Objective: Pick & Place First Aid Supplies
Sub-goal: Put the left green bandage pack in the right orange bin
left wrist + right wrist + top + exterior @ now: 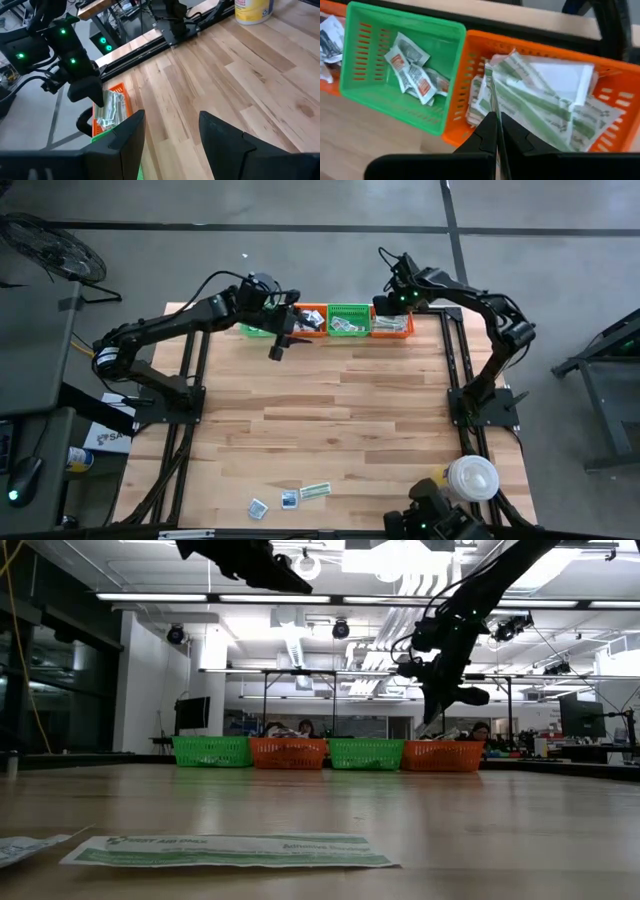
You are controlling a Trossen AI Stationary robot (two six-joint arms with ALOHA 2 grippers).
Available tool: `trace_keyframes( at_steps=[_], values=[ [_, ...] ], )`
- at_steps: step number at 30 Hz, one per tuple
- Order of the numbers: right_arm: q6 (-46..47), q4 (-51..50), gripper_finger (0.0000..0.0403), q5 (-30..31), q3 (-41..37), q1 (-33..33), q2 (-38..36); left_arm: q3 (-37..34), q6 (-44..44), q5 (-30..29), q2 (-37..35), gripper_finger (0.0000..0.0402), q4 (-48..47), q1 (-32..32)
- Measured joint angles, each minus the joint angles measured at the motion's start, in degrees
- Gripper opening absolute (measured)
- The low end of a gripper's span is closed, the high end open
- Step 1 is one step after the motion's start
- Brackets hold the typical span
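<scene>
Four small baskets stand in a row along the top edge of the wooden table (pixel 330 410) in the high view. From left to right they are a green basket (pixel 256 329) largely hidden under the left arm, an orange basket (pixel 311 319), a second green basket (pixel 349 319) and a second orange basket (pixel 391 326).

The right wrist view shows the contents best. The green basket there holds a few small white packets with red marks (pixel 412 70). The orange basket beside it is filled with narrow pale-green strips (pixel 540 107) and white flat packets piled loosely. At the far left edge of that frame, another orange basket shows grey-white packets.

The right gripper (pixel 496 131) hangs just above the near wall of the strip-filled orange basket, its fingers pressed together and holding a thin pale-green strip. The left gripper (pixel 278 345) hovers over the table just below the left end of the row, fingers spread apart and empty.

More first aid supplies lie loose near the bottom centre of the high view: two small square packets (pixel 274 503) and one pale-green strip (pixel 315 491). A white round lidded container (pixel 472 478) sits at the lower right corner of the table.
</scene>
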Motion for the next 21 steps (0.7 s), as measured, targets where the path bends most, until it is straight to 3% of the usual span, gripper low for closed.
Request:
trace_keyframes(
  at_steps=[21],
  values=[
    [2.83, 4.6, 0.0, 2.06, -0.09, 2.61, 4.03, 0.0, 1.09, -0.02, 0.07, 0.0181, -2.03, 0.0]
  ],
)
